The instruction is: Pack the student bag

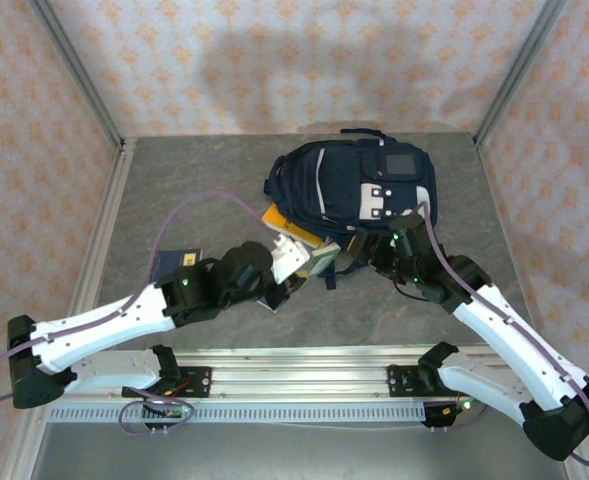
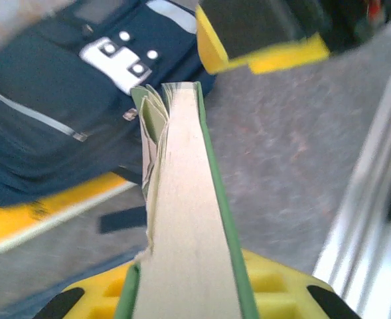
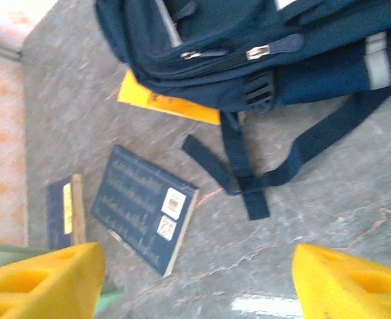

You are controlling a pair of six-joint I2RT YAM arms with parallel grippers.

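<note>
The left fingers (image 2: 275, 282) clamp a green book (image 2: 188, 219); the right fingers (image 3: 42, 276) stand wide, empty. The bag (image 1: 354, 185) lies at one o'clock on the tabletop (image 1: 204, 170). The step seems to be loading the book; next, the right fingers probably take the book over from the left.

student bag (image 1: 354, 185): navy woven cloth, matt | green-covered book (image 2: 188, 219): paper pages, matt | dark-blue book (image 3: 142, 209): smooth card cover | right gripper fingers (image 3: 42, 276): yellow plastic, matt | table (image 1: 174, 180): grey stone-look top, faint sheen | rail (image 1: 294, 378): bare metal, satin
</note>
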